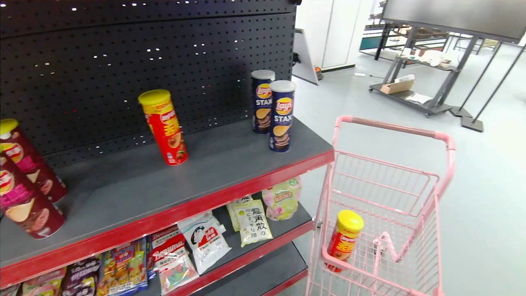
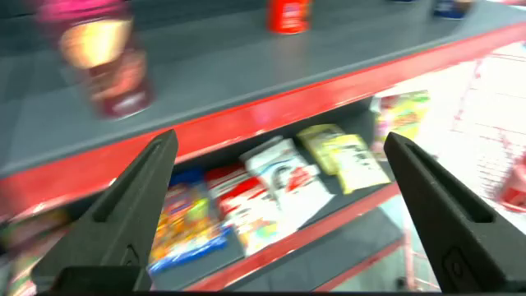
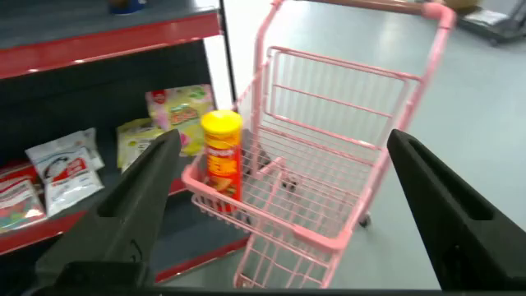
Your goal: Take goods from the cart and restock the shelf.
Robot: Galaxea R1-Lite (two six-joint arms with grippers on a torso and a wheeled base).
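Observation:
A pink wire cart (image 1: 390, 197) stands right of the shelf, holding one red chip can with a yellow lid (image 1: 344, 238), upright in its near left corner. The same can (image 3: 222, 160) and cart (image 3: 345, 123) lie ahead of my right gripper (image 3: 283, 205), which is open and empty, well short of them. On the grey shelf board (image 1: 135, 185) stand a matching red can (image 1: 164, 127), two dark blue cans (image 1: 273, 111) and two maroon cans (image 1: 24, 181). My left gripper (image 2: 279, 205) is open and empty, facing the shelf's red front edge (image 2: 246, 115).
Snack bags (image 1: 205, 238) fill the lower shelf under the red edge. Free board lies between the red can and the blue cans. A black pegboard (image 1: 123, 61) backs the shelf. A metal rack (image 1: 415, 90) stands far across the open floor.

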